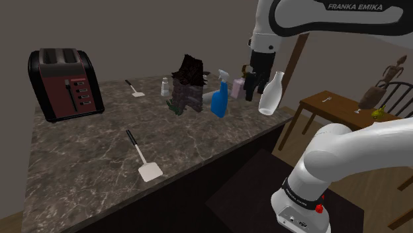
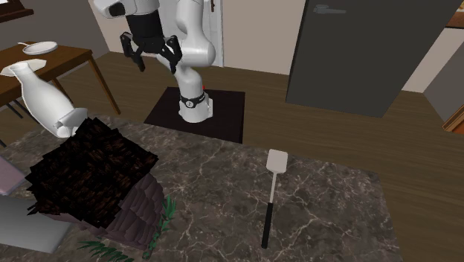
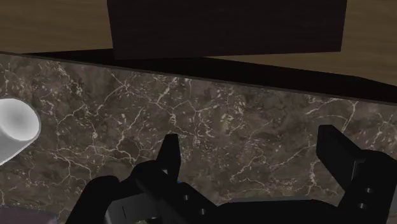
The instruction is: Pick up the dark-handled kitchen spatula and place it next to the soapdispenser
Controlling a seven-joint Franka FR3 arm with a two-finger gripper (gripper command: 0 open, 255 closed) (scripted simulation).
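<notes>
Marbled counter (image 1: 79, 152), white arm (image 1: 318, 16) raised above its edge, fingers (image 3: 340, 156) spread wide, holding nothing

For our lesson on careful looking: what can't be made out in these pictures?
Shoulder view: the lilac dispenser, beside the blue spray bottle, is too small to show detail.
Shoulder view: the far spatula is too small to judge its handle.
Wrist view: the white vase is cut off by the edge.
Second exterior view: the dark-roofed model hut hides the counter behind it.
</notes>
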